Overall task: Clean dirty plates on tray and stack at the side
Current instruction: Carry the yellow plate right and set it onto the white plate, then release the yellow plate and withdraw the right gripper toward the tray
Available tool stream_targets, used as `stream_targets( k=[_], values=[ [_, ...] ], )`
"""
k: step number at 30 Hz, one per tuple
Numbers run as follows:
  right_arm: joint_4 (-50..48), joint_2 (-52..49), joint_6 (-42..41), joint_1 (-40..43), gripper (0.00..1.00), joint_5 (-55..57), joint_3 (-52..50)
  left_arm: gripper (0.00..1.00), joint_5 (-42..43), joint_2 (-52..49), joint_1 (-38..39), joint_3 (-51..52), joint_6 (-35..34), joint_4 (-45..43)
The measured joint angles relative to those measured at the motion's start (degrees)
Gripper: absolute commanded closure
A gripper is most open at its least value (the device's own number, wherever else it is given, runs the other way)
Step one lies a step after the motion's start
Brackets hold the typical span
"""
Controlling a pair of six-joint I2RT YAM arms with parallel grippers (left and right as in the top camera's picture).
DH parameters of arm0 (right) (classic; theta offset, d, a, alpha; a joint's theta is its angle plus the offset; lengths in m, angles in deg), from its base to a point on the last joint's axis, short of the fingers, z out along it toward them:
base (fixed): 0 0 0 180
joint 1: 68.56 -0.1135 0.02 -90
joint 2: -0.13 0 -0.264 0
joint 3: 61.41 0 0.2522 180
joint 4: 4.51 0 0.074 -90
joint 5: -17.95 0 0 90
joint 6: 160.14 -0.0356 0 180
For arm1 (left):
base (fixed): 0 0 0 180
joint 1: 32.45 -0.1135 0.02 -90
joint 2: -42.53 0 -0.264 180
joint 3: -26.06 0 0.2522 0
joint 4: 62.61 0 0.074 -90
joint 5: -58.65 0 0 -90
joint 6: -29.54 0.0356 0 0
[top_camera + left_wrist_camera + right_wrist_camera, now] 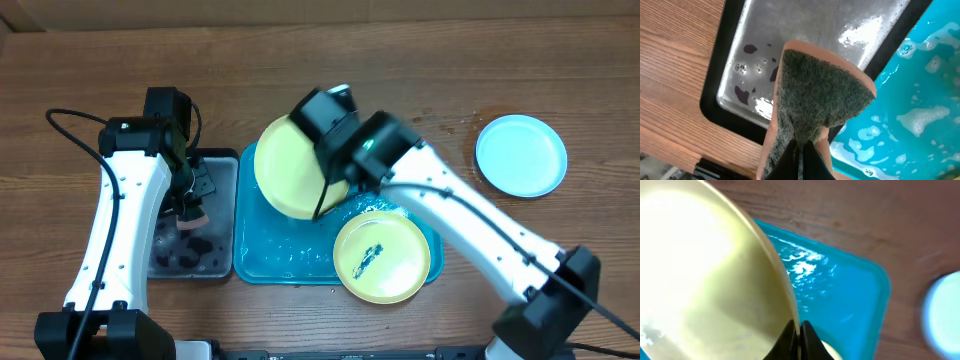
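My right gripper [328, 190] is shut on the rim of a pale yellow-green plate [287, 166] and holds it tilted above the far left of the turquoise tray [262, 262]. In the right wrist view the plate [705, 280] fills the left, with the jaws [800, 330] clamped on its edge. A second yellow-green plate [381, 257] with a dark smear lies on the tray's front right. A light blue plate [520, 154] lies on the table at the far right. My left gripper [800, 155] is shut on a sponge [815, 100] above the black tray [735, 75].
The black tray [190, 262] stands left of the turquoise tray and holds water and dark blobs. The turquoise tray [920, 100] is wet with foam. Cables run along the left arm. Wooden table all around.
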State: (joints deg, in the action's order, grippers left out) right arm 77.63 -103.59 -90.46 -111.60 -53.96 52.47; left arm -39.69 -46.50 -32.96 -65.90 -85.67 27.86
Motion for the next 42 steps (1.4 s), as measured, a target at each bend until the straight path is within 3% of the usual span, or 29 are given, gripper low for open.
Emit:
stream_targets(
  k=[6,13,21,26,30,41,42],
  values=[
    [-9.27,-0.02,-8.31,15.69,0.96,-13.68,-11.69,0.96,0.15,0.0,0.0,0.07,0.13,0.02],
    [-11.26,-0.04,-11.65,36.96,0.96,-22.62,-13.57,0.96,0.15,0.0,0.0,0.07,0.17,0.24],
    [-9.03,-0.04,-12.48,61.77,0.96,-26.25,-14.08,0.96,0.15,0.0,0.0,0.07,0.17,-0.09],
    [-7.87,-0.04,-12.17,72.54,0.96,-26.67,-15.76,0.96,0.15,0.0,0.0,0.07,0.17,-0.52],
    [-8.76,-0.04,-10.21,76.08,0.96,-26.67,-17.64,0.96,0.17,0.0,0.0,0.07,0.17,-1.11],
    [-16.0,-0.04,-9.66,75.3,0.96,-26.88,-27.43,0.96,0.39,0.0,0.0,0.07,0.17,-1.53],
    [-16.2,-0.04,-9.66,75.3,0.77,-26.91,-28.0,0.96,0.39,0.0,0.0,0.07,0.17,-1.55]
  ],
)
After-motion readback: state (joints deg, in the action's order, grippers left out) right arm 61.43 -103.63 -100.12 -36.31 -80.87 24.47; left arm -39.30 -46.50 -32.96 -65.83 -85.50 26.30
